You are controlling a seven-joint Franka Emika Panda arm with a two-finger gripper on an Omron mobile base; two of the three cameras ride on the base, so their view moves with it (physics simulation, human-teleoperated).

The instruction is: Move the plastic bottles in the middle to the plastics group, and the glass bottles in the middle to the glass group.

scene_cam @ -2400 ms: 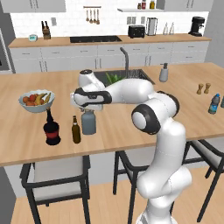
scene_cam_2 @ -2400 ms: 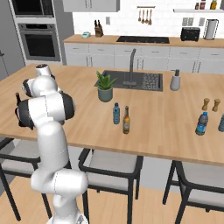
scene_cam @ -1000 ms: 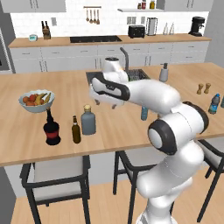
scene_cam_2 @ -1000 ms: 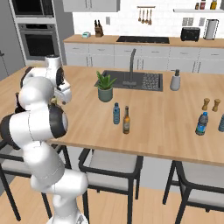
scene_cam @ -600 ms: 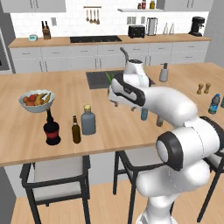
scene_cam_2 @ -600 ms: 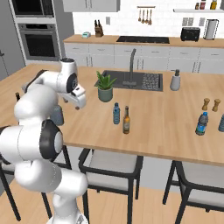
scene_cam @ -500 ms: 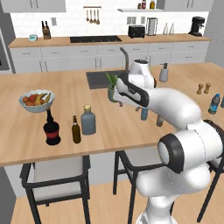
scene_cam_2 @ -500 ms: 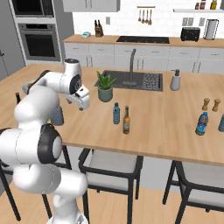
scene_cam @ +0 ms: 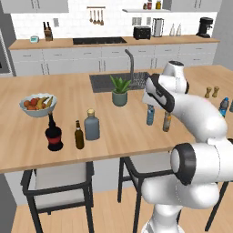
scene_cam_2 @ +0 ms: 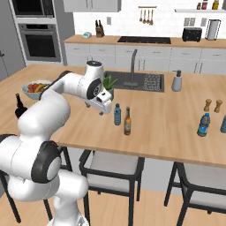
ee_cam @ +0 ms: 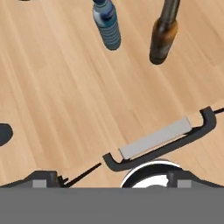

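Note:
My gripper [scene_cam_2: 104,109] hangs open and empty over the counter, just left of the two middle bottles. The slim light-blue plastic bottle [scene_cam_2: 117,114] and the amber glass bottle [scene_cam_2: 128,121] stand side by side, upright. In the hand view the light-blue bottle [ee_cam: 107,24] and the amber bottle [ee_cam: 164,35] sit at the top, well beyond my gripper [ee_cam: 111,179]. The squat grey-blue bottle [scene_cam: 92,126] stands with the glass group, beside the dark brown bottle [scene_cam: 79,135] and the black bottle [scene_cam: 53,134]. Deeper-blue plastic bottles [scene_cam_2: 203,125] stand at the far right.
A potted plant [scene_cam: 119,91] stands behind my hand, with the sink [scene_cam_2: 145,81] beyond it. A fruit bowl [scene_cam: 37,104] sits at the left. Salt and pepper shakers [scene_cam_2: 212,105] and a soap dispenser [scene_cam_2: 177,81] stand at the right. Chairs [ee_cam: 157,142] line the counter's near edge.
My arm has swung right from the glass group to the middle bottles. The grey-blue bottle stays beside the brown bottle, and the gripper has stayed open.

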